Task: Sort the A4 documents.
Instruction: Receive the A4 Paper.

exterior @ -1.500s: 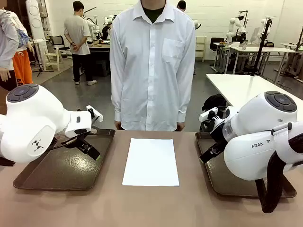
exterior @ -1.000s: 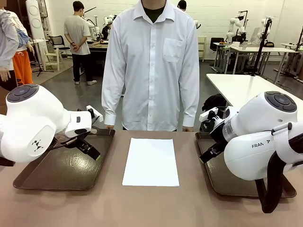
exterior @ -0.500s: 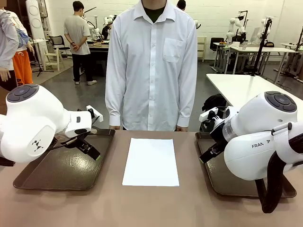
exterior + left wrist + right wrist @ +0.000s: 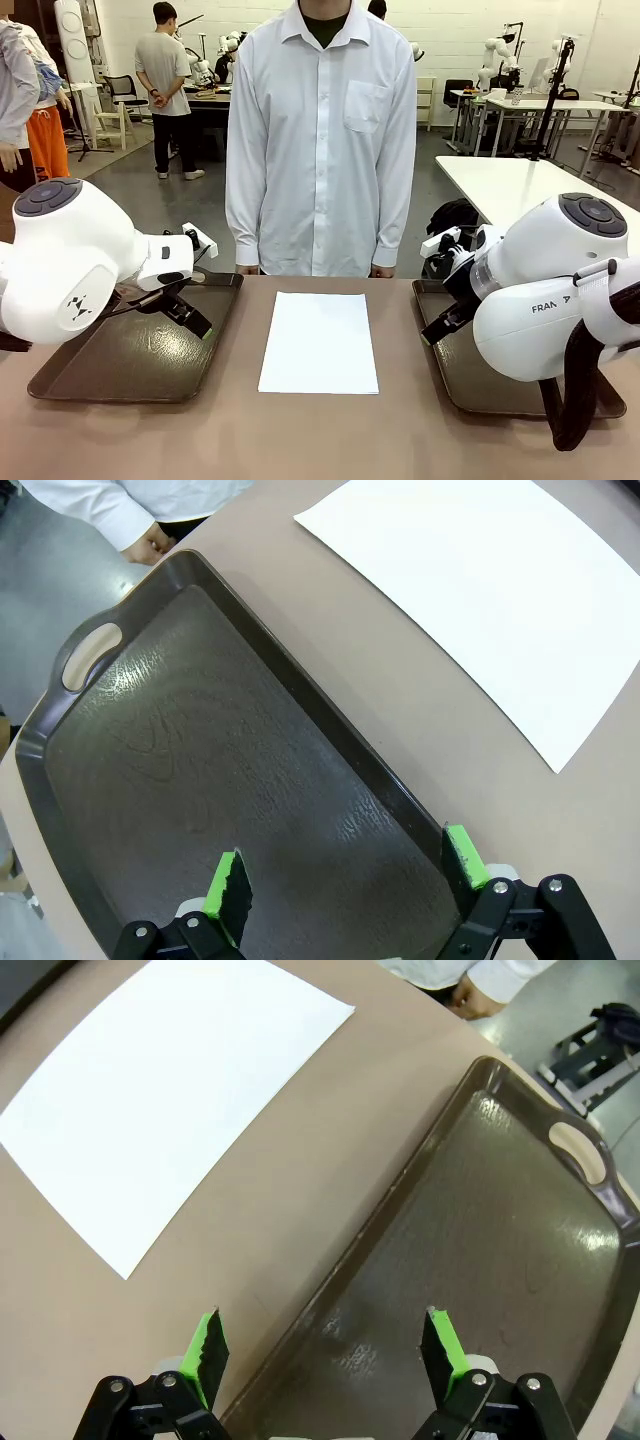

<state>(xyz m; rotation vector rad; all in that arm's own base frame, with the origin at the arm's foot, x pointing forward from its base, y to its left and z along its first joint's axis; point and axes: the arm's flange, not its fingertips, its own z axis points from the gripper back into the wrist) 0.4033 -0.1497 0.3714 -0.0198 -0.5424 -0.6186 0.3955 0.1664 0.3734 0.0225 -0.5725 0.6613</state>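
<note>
A blank white A4 document (image 4: 320,342) lies flat on the brown table between two dark trays; it also shows in the left wrist view (image 4: 490,590) and the right wrist view (image 4: 160,1100). My left gripper (image 4: 345,865) hangs open over the right part of the left tray (image 4: 200,780), nothing between its green pads; the front view shows it (image 4: 190,318) low over that tray. My right gripper (image 4: 325,1345) stands open above the inner rim of the right tray (image 4: 500,1250), empty.
The left tray (image 4: 130,360) and right tray (image 4: 480,385) are both bare. A person in a white shirt (image 4: 320,140) stands at the table's far edge, hands at the sides. Both white arm bodies bulk large at the table's near corners.
The person's arms have come back in to the sides after spreading slightly. Neither arm nor the sheet has moved.
</note>
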